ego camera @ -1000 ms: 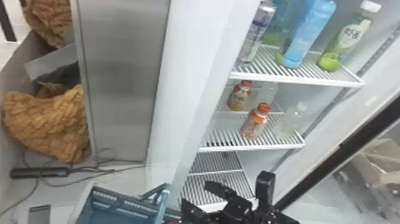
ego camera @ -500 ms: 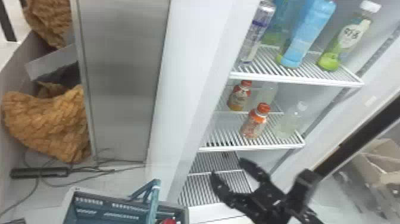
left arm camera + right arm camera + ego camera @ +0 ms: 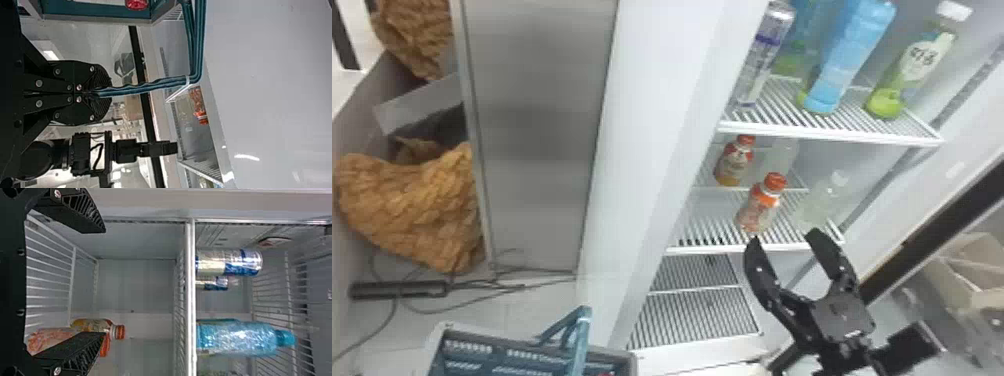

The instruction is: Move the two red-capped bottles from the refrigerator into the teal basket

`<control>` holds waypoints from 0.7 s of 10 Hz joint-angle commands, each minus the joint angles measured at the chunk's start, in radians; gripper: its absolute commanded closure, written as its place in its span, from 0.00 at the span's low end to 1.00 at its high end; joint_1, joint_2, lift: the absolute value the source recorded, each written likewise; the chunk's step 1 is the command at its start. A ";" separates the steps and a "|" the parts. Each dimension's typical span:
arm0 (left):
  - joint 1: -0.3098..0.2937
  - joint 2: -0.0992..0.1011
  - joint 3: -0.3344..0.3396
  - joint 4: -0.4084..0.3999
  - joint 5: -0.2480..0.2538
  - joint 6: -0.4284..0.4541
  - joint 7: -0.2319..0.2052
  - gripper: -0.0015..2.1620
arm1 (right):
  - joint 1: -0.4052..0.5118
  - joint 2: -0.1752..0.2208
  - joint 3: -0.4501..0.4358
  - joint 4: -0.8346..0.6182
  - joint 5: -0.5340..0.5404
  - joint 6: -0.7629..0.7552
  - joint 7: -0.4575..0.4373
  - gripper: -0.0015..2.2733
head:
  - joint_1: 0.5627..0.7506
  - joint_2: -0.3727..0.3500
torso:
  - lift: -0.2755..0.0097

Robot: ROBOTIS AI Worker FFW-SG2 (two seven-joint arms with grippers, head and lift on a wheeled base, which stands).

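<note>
Two red-capped bottles stand on the middle refrigerator shelf: the nearer bottle (image 3: pixel 759 207) and, behind to its left, the farther bottle (image 3: pixel 733 162). My right gripper (image 3: pixel 784 237) is open just below and in front of the nearer one. In the right wrist view, my right gripper (image 3: pixel 103 283) has nothing between its fingers; the lower finger partly covers the nearer bottle (image 3: pixel 49 338). The teal basket (image 3: pixel 502 370) is at the bottom of the head view. My left gripper (image 3: pixel 92 93) is shut on its handle (image 3: pixel 152 87). A red item (image 3: pixel 136 3) lies in the basket.
A clear bottle (image 3: pixel 819 200) stands right of the nearer red-capped one. The upper shelf (image 3: pixel 832 131) holds a can, a blue bottle and a green bottle. The refrigerator's left wall (image 3: pixel 652 125) rises between shelves and basket. Cables (image 3: pixel 482 287) lie on the floor.
My right gripper has moved up and to the right in the head view, to the front of the middle shelf. The basket has shifted slightly left. Both bottles have stayed in place.
</note>
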 commanded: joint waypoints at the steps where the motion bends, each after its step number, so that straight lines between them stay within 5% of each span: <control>1: 0.014 -0.015 0.022 0.007 0.000 -0.003 0.001 0.54 | 0.032 0.020 0.000 -0.013 0.006 -0.011 -0.024 0.04 | 0.70 0.03 | 0.18; 7: 0.029 -0.024 0.036 0.007 -0.006 -0.020 0.001 0.54 | 0.091 0.026 0.008 -0.091 0.016 0.136 -0.093 0.04 | 0.70 0.03 | 0.18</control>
